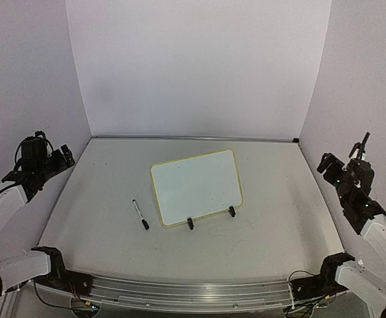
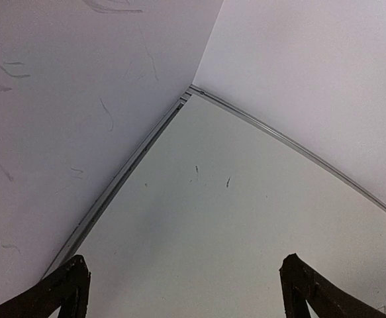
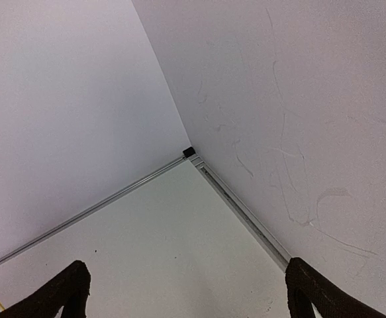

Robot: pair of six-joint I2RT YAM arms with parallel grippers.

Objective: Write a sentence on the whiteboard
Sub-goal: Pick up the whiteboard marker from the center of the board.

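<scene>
The whiteboard (image 1: 196,187) lies in the middle of the table, white with a pale-yellow rim and two black clip feet at its near edge. Its face is blank; no sentence shows on it. A black marker (image 1: 140,214) with a white band lies on the table just left of the board. My left gripper (image 1: 65,154) is raised at the far left by the side wall, open and empty; its fingertips (image 2: 73,285) stand wide apart. My right gripper (image 1: 361,147) is raised at the far right, open and empty, with fingertips (image 3: 308,285) wide apart.
White walls (image 1: 199,66) enclose the table on three sides, with a metal rail (image 1: 193,138) along the back edge. Both wrist views show only bare table corners and scuffed walls, besides a corner of the whiteboard in the right one. An aluminium rail (image 1: 179,291) runs along the near edge between the arm bases.
</scene>
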